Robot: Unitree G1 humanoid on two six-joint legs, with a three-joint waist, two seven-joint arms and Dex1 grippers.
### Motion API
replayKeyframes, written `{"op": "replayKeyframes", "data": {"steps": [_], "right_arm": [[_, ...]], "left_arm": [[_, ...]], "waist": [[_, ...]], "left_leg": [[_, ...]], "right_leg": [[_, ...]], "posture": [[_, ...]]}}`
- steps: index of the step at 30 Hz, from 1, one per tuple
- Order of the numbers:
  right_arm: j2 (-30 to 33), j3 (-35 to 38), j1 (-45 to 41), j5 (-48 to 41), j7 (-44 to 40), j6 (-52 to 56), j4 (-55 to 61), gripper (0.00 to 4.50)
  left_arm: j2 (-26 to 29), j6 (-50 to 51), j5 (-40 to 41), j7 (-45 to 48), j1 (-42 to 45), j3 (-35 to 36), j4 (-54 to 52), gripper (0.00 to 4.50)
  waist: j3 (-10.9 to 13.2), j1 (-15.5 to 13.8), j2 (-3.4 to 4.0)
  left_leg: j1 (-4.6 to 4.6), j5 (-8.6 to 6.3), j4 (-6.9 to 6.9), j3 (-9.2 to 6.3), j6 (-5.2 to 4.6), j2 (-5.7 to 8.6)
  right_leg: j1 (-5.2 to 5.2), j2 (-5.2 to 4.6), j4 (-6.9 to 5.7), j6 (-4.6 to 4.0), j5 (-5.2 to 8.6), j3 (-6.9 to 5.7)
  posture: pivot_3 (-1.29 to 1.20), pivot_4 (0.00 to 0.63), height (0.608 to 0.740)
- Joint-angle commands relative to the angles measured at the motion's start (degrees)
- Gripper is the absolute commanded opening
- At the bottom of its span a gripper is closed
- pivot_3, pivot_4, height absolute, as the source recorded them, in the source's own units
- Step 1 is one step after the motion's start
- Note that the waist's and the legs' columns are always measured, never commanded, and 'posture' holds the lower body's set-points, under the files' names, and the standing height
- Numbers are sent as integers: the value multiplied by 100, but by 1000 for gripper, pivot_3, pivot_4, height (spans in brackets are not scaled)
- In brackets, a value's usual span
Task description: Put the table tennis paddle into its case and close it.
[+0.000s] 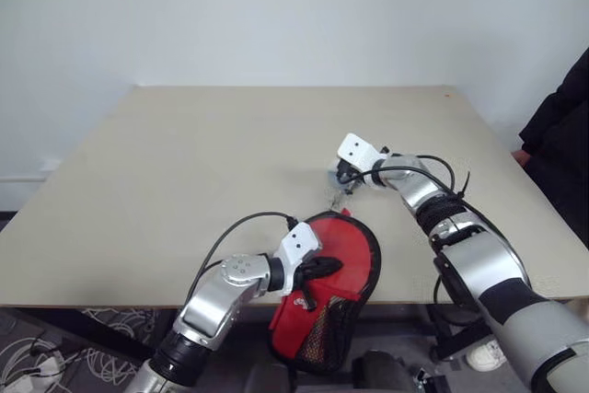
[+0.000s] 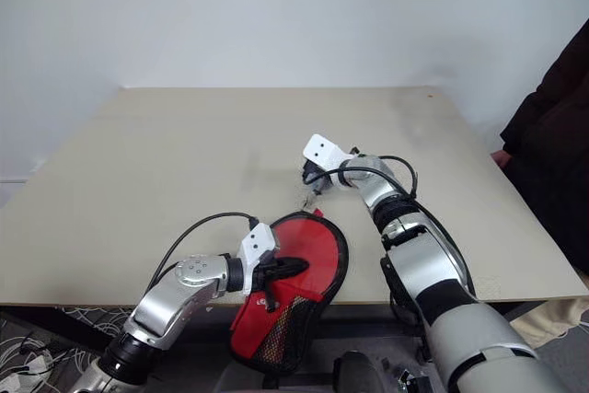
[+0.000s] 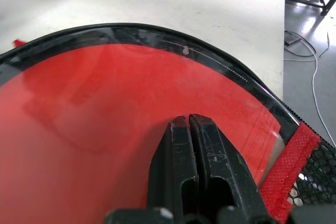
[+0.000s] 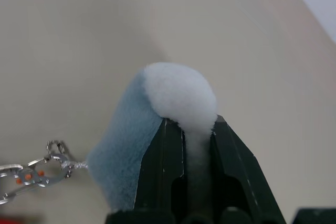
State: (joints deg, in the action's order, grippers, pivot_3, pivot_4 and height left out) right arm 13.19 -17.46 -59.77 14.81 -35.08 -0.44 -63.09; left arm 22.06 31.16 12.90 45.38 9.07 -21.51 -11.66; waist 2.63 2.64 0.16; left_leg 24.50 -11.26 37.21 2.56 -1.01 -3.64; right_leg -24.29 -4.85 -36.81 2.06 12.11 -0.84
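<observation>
I have the case point(image 1: 329, 292) lying at the near edge of the desk point(image 1: 184, 163), its round end on the top and its mesh-and-red handle end hanging off over the edge. Through the clear plastic side I can see the table tennis paddle point(image 3: 94, 129) inside it, the red rubber face filling the round part right up to the black zip border. My left gripper point(image 3: 189, 121) rests on that clear window with its 2 black fingers pressed together, nothing between them that I can make out. My right gripper point(image 4: 190, 124) is further out over the desk, beyond the case's round end, and its fingers are clamped narrowly on a small plush pull point(image 4: 157, 129), pale blue-grey on one side and white on the other. A short silvery chain point(image 4: 37, 169) runs from the plush back toward the case; from the head views it leads down to the case's far rim, by a small red tab point(image 1: 347, 213), though I cannot tell exactly where it is fastened. I cannot tell from any view how much of the zip is shut. At the right edge of the desk a person in dark clothing point(image 2: 552, 135) stands close by.
</observation>
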Motion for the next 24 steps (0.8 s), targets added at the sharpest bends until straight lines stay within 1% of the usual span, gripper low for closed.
{"op": "replayKeyframes", "data": {"steps": [1, 14, 24], "right_arm": [[490, 137, 97, 16, -140, 127, 802, 118], [685, 318, 863, -402, -803, 681, 2454, 118], [1085, 437, 1403, -609, -1129, 1020, 3438, 118]], "left_arm": [[40, 188, -40, 2, -123, -125, 193, 0], [-39, 13, -157, -14, 73, -142, 502, 0], [-70, -297, -390, -72, 186, -210, 710, 0]], "waist": [[0, 2, 2], [-1, -12, 6], [-1, -12, 6]], "left_leg": [[0, 0, 1, 0, 0, 0], [-1, 1, 3, -2, -1, 4], [-2, 0, 3, -2, -1, 3]], "right_leg": [[0, 0, 0, 0, 0, 1], [1, -2, 1, 0, 0, 1], [-2, -4, 2, 0, 0, -1]], "posture": [[0, 0, 725], [0, 0, 725], [0, 0, 725]]}}
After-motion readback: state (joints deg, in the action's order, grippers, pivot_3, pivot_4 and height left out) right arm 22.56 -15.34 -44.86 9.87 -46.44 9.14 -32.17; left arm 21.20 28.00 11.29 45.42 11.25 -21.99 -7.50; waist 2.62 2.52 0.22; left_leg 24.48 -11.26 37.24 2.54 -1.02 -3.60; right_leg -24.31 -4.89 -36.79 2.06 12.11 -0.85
